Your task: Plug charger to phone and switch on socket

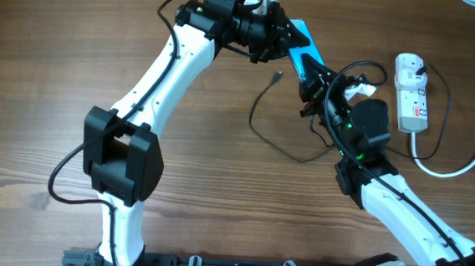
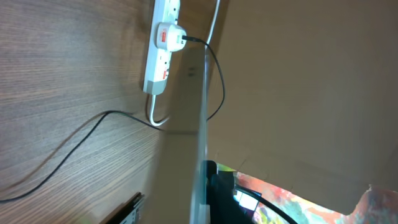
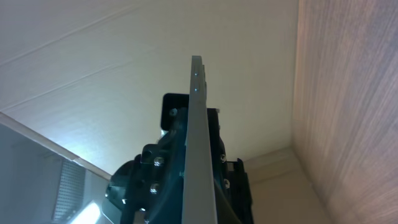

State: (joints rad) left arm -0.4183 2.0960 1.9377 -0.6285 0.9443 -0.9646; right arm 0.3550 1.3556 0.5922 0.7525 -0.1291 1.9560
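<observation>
The phone (image 1: pixel 301 38), with a cyan screen, is held up off the table at the top centre. My left gripper (image 1: pixel 282 31) is shut on its far end. My right gripper (image 1: pixel 311 69) is shut on its near end. Both wrist views show the phone edge-on as a thin grey slab (image 2: pixel 202 112) (image 3: pixel 198 93) with black gripper parts against it. The charger's black cable (image 1: pixel 255 126) loops on the table. Its small tip (image 1: pixel 277 75) lies loose just below the phone. The white socket strip (image 1: pixel 413 107) lies at the right and also shows in the left wrist view (image 2: pixel 158 62).
A white plug (image 1: pixel 408 68) with the black cable sits in the strip. The strip's thicker white lead (image 1: pixel 461 170) curves off to the right edge. The black cable runs under my right arm across the wooden table (image 1: pixel 59 53).
</observation>
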